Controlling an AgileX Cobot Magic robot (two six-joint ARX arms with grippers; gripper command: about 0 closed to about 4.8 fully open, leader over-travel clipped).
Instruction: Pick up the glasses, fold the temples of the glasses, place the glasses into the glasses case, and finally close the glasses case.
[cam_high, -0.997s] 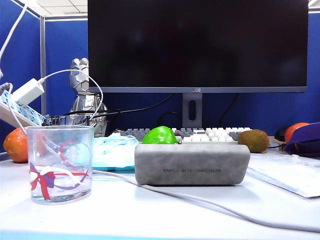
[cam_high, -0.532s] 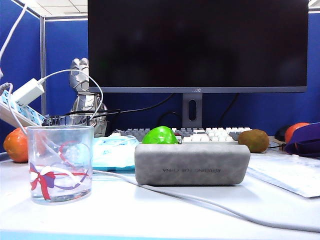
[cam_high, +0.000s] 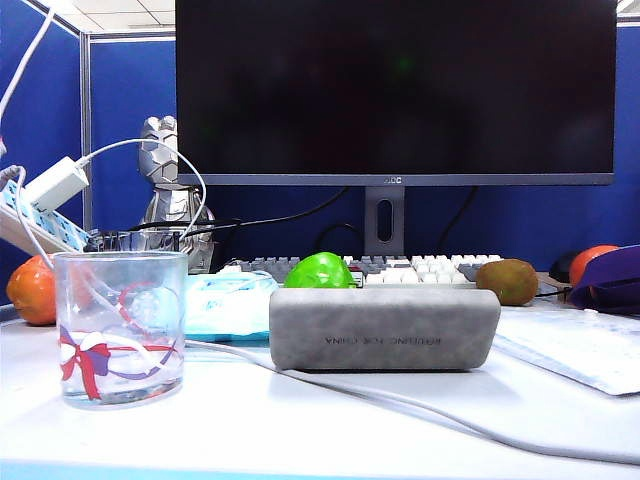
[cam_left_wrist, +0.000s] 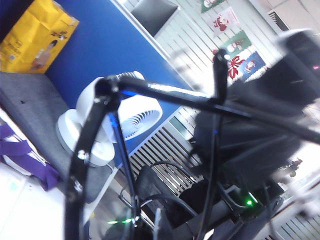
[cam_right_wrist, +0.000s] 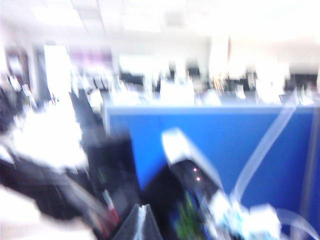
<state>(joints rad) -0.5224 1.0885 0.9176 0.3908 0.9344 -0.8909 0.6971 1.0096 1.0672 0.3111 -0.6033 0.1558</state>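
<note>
**Exterior view: case shut on the table, arms out of shot**

Containers first. One glasses case (cam_high: 384, 329), grey and oblong, lies on its long side at the middle of the white table (cam_high: 300, 430). Its lid is down, so what it holds cannot be seen. The small dark lettering on the near face reads upside down. The glasses show only in the left wrist view.

One clear tumbler (cam_high: 120, 325) with a red and purple ribbon print stands upright at front left, well apart from the case. Through its wall only things behind it show.

Count of the rest:
- one pale blue packet (cam_high: 232, 305), between tumbler and case and behind both
- one white cable (cam_high: 400, 400), crossing the table in front of the case
- one green fruit (cam_high: 320, 270) and one brown fruit (cam_high: 508, 281), both behind the case
- two orange fruits, one far left (cam_high: 30, 290) and one far right (cam_high: 590, 262)
- one dark monitor (cam_high: 395, 90), with one keyboard (cam_high: 420, 268) at its foot
- one silver figurine (cam_high: 168, 190)
- one power strip (cam_high: 40, 215)

Left gripper: seen at the bottom of the left wrist view. Its wrist camera looks out at a white fan (cam_left_wrist: 135, 117) and the black glasses, but I cannot tell whether its fingers hold them.

Right gripper (cam_right_wrist: 141, 225): heavily blurred and raised off the table. It shows as a grey wedge at the frame edge, fingers pressed together on nothing visible.
</note>
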